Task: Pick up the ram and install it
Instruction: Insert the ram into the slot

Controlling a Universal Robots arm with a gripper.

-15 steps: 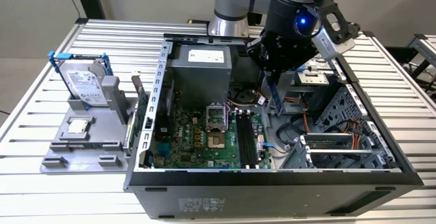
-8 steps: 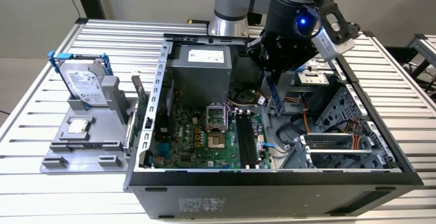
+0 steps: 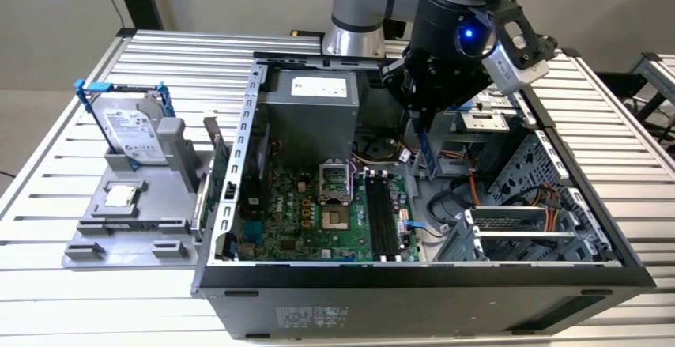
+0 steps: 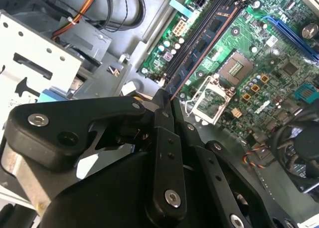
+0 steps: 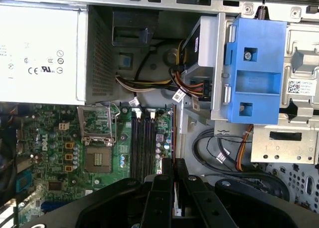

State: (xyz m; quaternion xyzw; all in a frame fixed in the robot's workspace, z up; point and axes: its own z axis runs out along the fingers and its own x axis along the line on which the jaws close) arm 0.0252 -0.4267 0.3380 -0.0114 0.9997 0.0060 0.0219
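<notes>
My gripper (image 3: 421, 122) hangs over the open computer case (image 3: 422, 272), above the right side of the motherboard in the exterior view. Its fingers are shut on the ram (image 3: 425, 156), a thin board that points down from the fingertips. In the first wrist view the ram (image 4: 199, 58) (image 5: 173, 135) shows edge-on as a narrow strip running out from between the black fingers (image 4: 162, 138) (image 5: 162, 198). The ram's lower edge is still above the board. It lies close alongside the long black memory slots (image 3: 385, 213) (image 5: 142, 140) (image 4: 197, 36).
A silver hard drive in a blue frame (image 3: 132, 130) and a small square chip (image 3: 122, 195) rest on a grey stand at the exterior view's left. Inside the case are the power supply (image 3: 316, 98), the processor socket (image 3: 335, 197), loose cables (image 5: 224, 148) and a blue drive bracket (image 5: 254, 83).
</notes>
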